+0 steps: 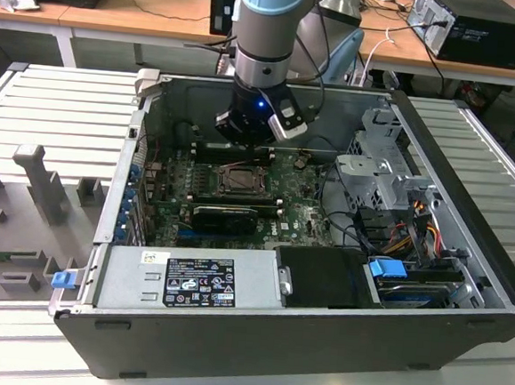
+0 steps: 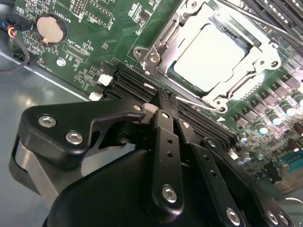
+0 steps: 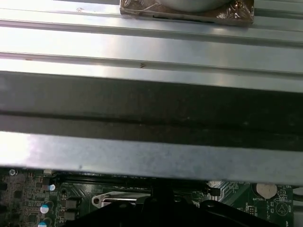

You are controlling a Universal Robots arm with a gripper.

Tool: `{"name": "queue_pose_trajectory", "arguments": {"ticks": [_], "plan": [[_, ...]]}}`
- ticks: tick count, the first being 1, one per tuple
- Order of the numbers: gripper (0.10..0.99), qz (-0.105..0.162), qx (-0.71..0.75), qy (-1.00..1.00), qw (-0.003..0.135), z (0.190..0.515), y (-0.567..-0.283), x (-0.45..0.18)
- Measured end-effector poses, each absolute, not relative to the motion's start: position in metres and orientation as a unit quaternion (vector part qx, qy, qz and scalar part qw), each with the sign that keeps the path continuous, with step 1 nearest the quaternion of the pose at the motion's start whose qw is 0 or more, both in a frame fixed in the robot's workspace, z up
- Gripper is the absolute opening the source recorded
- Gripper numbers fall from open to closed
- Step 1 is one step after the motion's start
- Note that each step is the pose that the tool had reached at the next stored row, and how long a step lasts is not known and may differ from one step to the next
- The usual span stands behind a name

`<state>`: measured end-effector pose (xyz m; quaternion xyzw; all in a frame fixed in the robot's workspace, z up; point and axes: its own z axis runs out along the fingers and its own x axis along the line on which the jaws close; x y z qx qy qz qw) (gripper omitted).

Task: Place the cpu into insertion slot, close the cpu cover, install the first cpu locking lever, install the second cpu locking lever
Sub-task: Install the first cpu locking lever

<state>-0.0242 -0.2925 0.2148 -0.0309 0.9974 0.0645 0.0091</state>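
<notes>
Broadly, an open computer case (image 1: 317, 340) lies on its side on a ribbed metal table (image 1: 59, 106), its interior facing up. Across the case's near edge runs the grey power supply (image 1: 188, 281) with its label, and a metal drive cage (image 1: 380, 171) sits toward the exterior view's right, above a bundle of coloured cables (image 1: 415, 232). The green motherboard (image 1: 304, 218) covers the floor of the case; a long black finned card (image 1: 224, 217) lies across it, just on the near side of the socket.

The robot arm (image 1: 268, 33) comes down from above into the far part of the case, and its gripper (image 1: 244, 138) hangs over the board just beyond the insertion slot (image 1: 241, 180).

In the second wrist view the gripper (image 2: 166, 101) has its two black fingers (image 2: 165, 142) pressed together, tips meeting, with nothing between them. They point at the row of black memory slots (image 2: 137, 85) beside the socket. The cpu (image 2: 210, 56) lies flat in the insertion slot (image 2: 258, 45), its pale face showing through the window of the cpu cover (image 2: 184, 28), which lies down around it. A thin wire lever (image 2: 199, 101) runs along the socket's edge nearest the fingertips. A round coin cell (image 2: 49, 27) sits on the board well apart from the socket.
</notes>
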Motion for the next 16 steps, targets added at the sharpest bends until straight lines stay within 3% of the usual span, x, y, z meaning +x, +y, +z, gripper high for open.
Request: {"name": "queue_pose_trajectory", "arguments": {"ticks": [16], "plan": [[0.106,0.034,-0.031,0.999,0.008,0.201,-0.287,-0.021]]}}
